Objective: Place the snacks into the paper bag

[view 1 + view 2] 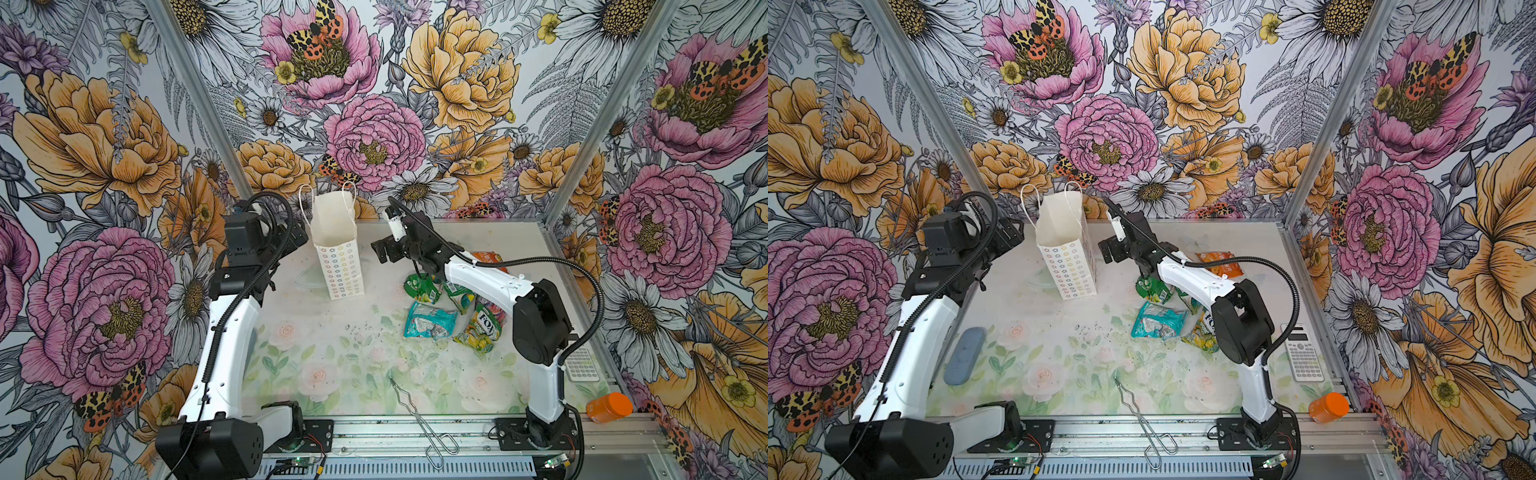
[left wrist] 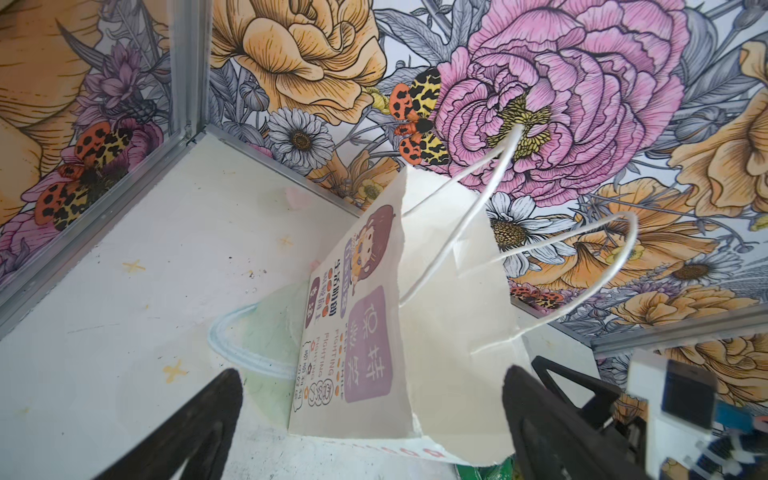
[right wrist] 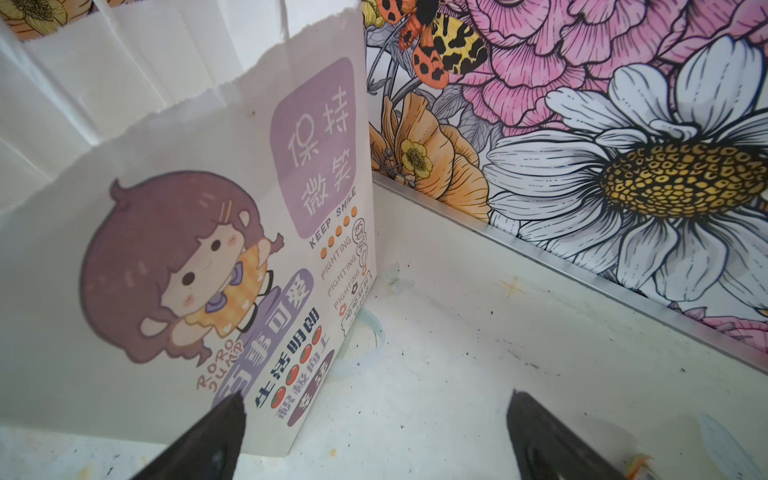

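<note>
Several snacks lie loose in a cluster on the right side of the table (image 1: 332,353), beside and under the right arm: an orange packet (image 1: 488,259), a green packet (image 1: 422,289), a teal packet (image 1: 428,326) and a yellow-green "FOX" packet (image 1: 484,328), with others partly hidden by the arm. The paper bag (image 1: 338,257) stands upright near the back wall, well apart from them. Its mouth is open upward and its cord handles are raised, which probably lets packets be dropped in from above. In both top views its inside shows only white paper. The bottom is hidden, so whether it holds anything cannot be told. The left gripper (image 1: 300,237) hangs just beside the bag's left face, fingers spread wide and pinching nothing. The right gripper (image 1: 384,251) hangs just beside the face printed with the cartoon girl, also spread and empty. Whether either touches the paper cannot be told. Flanking the light bag this way likely guards it against tipping, and the right arm sits nearest the packets for fetching one.
</note>
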### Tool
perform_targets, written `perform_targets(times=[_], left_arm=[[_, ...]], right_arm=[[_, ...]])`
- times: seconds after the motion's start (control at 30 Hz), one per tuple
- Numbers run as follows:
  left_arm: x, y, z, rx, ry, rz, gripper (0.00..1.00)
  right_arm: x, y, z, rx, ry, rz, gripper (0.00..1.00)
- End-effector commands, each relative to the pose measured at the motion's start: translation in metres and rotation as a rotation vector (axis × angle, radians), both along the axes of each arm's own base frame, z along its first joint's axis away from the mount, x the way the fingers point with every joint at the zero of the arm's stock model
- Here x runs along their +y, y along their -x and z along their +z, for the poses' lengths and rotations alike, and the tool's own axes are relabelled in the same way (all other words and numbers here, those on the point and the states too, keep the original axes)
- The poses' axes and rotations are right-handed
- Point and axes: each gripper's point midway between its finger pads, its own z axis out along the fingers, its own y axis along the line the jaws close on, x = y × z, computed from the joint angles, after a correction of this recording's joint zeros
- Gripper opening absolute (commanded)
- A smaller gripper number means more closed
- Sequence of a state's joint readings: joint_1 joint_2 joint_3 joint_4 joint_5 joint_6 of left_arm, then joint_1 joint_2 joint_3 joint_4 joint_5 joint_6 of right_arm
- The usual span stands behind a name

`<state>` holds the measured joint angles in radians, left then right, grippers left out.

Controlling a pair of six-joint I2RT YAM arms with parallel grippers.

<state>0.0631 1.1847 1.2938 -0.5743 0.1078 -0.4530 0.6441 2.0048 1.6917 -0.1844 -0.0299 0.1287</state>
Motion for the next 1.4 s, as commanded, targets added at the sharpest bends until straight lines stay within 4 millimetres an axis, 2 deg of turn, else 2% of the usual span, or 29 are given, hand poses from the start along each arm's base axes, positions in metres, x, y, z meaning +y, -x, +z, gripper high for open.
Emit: perform_targets(times=[0.0, 0.3, 0.63, 0.8, 1.1, 1.37], left_arm=[[-0.001, 0.008, 0.005, 0.007, -0.034, 0.019, 0.99], [-0.015, 0.004, 0.023, 0.007, -0.054, 0.024, 0.99], [-0.037, -0.002, 0.04, 0.009, -0.071, 0.012, 0.99], [-0.054, -0.004, 0.049, -0.009, -0.07, -0.044, 0.99], [-0.057, -0.012, 0.059, 0.011, -0.028, -0.048, 0.99], [-0.064, -0.023, 0.034, 0.122, -0.052, -0.092, 0.99]], right_arm=[[-0.014, 0.006, 0.015, -0.008, 0.011, -0.003, 1.0], [-0.039, 0.007, 0.022, -0.014, 0.017, -0.03, 1.0], [-0.046, 0.012, 0.024, -0.007, 0.011, -0.042, 1.0], [-0.047, 0.014, 0.033, -0.015, -0.008, -0.049, 1.0], [-0.055, 0.017, 0.038, -0.028, 0.002, -0.07, 1.0], [-0.059, 0.02, 0.034, -0.022, 0.011, -0.077, 1.0]])
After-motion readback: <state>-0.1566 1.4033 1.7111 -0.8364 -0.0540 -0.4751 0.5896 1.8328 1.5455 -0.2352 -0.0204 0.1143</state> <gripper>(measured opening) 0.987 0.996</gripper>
